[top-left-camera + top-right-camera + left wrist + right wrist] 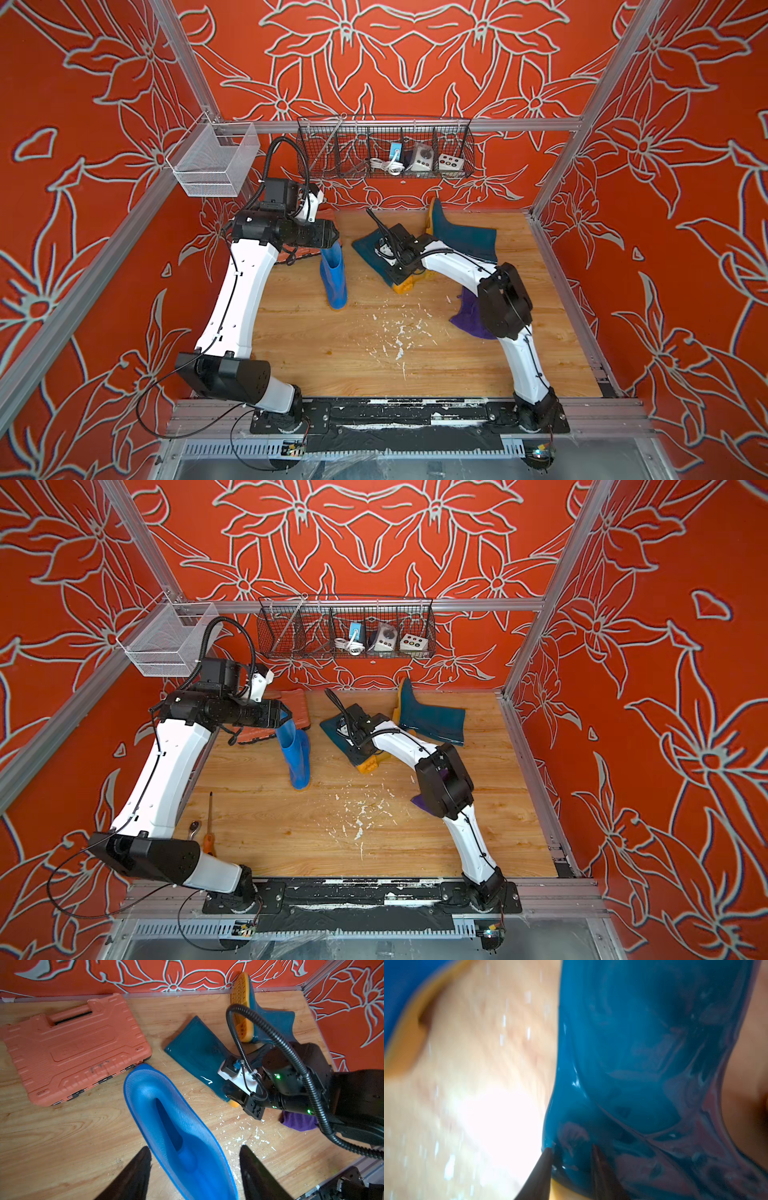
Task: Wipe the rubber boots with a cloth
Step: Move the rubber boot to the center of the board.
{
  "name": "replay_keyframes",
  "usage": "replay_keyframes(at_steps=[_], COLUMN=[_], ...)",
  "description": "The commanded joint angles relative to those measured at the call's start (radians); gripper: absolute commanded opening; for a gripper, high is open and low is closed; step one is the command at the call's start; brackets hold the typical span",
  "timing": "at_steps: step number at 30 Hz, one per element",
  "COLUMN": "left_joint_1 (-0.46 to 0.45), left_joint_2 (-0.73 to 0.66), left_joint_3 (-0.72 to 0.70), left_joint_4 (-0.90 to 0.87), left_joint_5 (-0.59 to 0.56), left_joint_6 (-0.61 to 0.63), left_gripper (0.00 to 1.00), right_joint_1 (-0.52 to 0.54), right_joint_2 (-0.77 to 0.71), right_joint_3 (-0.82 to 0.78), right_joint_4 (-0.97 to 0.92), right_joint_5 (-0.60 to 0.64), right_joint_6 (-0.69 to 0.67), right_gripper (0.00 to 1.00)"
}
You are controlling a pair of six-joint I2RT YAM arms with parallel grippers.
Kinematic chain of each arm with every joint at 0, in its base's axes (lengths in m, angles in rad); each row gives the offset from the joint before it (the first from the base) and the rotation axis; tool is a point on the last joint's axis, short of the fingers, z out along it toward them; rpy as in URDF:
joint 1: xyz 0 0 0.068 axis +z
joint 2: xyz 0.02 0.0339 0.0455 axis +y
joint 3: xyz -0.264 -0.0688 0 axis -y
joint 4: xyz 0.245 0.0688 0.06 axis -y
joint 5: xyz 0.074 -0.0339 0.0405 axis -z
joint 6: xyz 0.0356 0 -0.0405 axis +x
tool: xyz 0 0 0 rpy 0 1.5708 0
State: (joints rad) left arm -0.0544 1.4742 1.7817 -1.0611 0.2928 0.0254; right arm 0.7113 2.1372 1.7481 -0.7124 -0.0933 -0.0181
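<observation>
Blue boot [145,1088] stands upright, left gripper [195,1148] wide open astride its top. Beside it, right gripper [571,1148] pinches a lying teal boot [643,1053]

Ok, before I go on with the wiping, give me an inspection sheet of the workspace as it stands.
Surface: wooden tabletop, scattered white flecks.
Job's things: bright blue rubber boot upright; dark teal rubber boot lying under the right arm; second dark teal rubber boot lying at the back; deep-purple fabric cloth unheld, partly hidden by that arm.
Clutter: flat orange plastic tool case; orange-handled screwdriver; metal ratchet.
End effectors: left end effector open astride the blue boot's shaft; right end effector jaws close together at the near teal boot, grip unclear.
Cables: black corrugated hose arcs over the right wrist.
Surroundings: black wire basket holding white gadgets; white mesh basket; orange floral walls.
</observation>
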Motion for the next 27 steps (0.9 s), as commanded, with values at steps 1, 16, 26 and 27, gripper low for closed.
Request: replay_keyframes(at_steps=[1,16,26,27], left_joint_1=[-0.004,-0.004,-0.004,-0.004], left_joint_2=[-0.026,-0.221,-0.412,-0.435], left_joint_3=[0.023,-0.146,-0.401,-0.438], left_joint_4=[-0.015,0.040,0.029,0.033], left_joint_5=[0.024,0.062,0.077,0.079], left_joint_6=[-0.005,-0.061,-0.108,-0.123], left_gripper=[0.66,0.67,0.67,0.67], right_joint_1=[-0.002,-0.004,-0.127,-0.128], right_joint_2=[-0.108,-0.961,-0.824,-0.796], right_joint_3=[-0.188,-0.844,-0.835,-0.829], right_joint_4=[-0.014,0.004,0.030,0.045], right_joint_5=[0.016,0.172,0.229,0.208], right_joint_6=[-0.012,0.359,0.422,0.421], right_gripper=[0.33,0.71,0.83,0.82])
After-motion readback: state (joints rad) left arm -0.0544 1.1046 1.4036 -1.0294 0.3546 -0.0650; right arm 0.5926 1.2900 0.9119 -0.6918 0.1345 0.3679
